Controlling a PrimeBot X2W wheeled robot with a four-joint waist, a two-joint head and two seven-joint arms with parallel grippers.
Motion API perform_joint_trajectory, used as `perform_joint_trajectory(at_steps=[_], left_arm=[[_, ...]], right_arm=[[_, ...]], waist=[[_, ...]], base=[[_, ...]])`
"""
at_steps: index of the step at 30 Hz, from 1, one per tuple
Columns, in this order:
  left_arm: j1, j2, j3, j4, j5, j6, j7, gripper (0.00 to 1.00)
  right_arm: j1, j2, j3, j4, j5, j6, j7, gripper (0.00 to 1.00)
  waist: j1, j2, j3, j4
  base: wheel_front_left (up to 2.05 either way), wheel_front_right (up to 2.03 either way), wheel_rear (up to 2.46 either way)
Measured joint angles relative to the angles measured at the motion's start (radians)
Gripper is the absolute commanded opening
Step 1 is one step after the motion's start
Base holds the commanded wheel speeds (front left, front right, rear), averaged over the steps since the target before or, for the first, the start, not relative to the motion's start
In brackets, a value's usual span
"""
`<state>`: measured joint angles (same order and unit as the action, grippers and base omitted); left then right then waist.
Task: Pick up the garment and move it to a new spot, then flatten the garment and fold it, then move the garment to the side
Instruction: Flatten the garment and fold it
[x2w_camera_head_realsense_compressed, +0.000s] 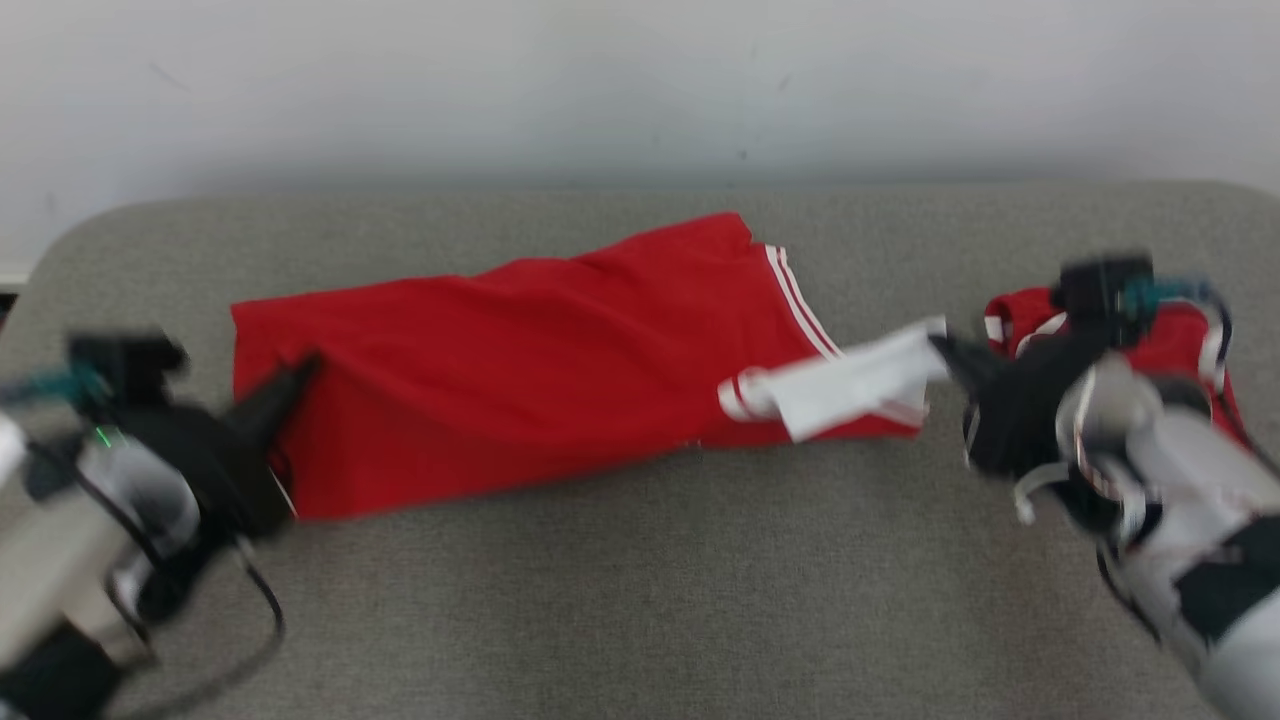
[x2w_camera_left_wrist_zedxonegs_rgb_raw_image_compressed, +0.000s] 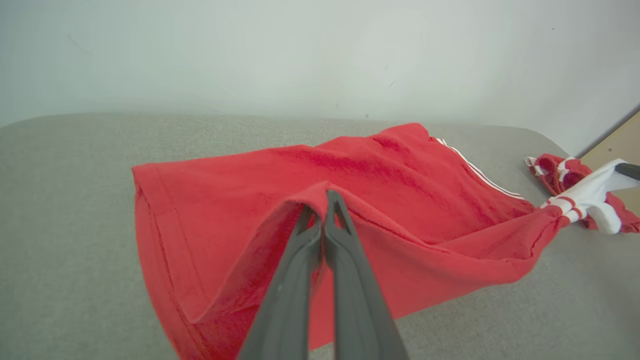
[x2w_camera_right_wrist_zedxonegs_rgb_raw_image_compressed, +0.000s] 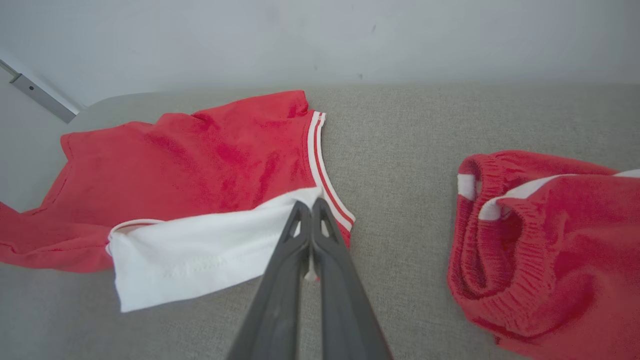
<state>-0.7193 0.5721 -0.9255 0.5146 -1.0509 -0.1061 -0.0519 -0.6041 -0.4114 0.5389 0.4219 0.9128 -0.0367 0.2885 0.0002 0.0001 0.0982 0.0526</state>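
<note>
- Currently the red garment (x2w_camera_head_realsense_compressed: 540, 370) lies lengthwise across the middle of the grey table (x2w_camera_head_realsense_compressed: 640, 620). Its near edge is raised at both ends, while its far edge rests on the surface.
- The left fingers (x2w_camera_left_wrist_zedxonegs_rgb_raw_image_compressed: 330, 205) are closed on a raised fold of red cloth at the garment's left end, with no gap between them.
- The right fingers (x2w_camera_right_wrist_zedxonegs_rgb_raw_image_compressed: 312, 220) are closed on the edge of the white panel (x2w_camera_right_wrist_zedxonegs_rgb_raw_image_compressed: 200, 260) at the striped right end.
- A second red item (x2w_camera_right_wrist_zedxonegs_rgb_raw_image_compressed: 540, 250) lies bunched just to the right of the right fingers, apart from the held garment.
- Judged step: lift and carry, with the cloth stretched between the two pinches.
- Raise both ends at the same rate. Uneven lift would probably slide the cloth toward the lower side.
- Apply only light outward tension. The right pinch is on a thin edge of white cloth, which may slip out under a hard pull.
- Verify that each pinch holds every layer wanted. From the left wrist view the fold appears doubled, but this cannot be confirmed.
- Route the right arm clear of the bunched item, so that it is not dragged along.
- Set the garment down far edge first, then draw the near edge toward the robot to lay it flat.
</note>
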Motion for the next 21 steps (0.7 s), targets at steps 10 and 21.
perform_joint_trajectory(at_steps=[10, 21], left_arm=[[-0.649, 0.023, 0.195, 0.064, 0.014, -0.009, 0.052, 0.0], [-0.423, 0.077, 0.131, 0.018, -0.003, -0.019, -0.094, 0.0]], right_arm=[[-0.75, 0.12, -0.134, 0.128, -0.092, -0.072, -0.083, 0.0], [-0.508, 0.081, -0.1, -0.031, -0.123, 0.011, -0.271, 0.0]], waist=[[0.0002, 0.0, 0.143, -0.03], [0.0005, 0.0003, 0.272, -0.012]], base=[[0.0, 0.0, 0.0], [0.0, 0.0, 0.0]])
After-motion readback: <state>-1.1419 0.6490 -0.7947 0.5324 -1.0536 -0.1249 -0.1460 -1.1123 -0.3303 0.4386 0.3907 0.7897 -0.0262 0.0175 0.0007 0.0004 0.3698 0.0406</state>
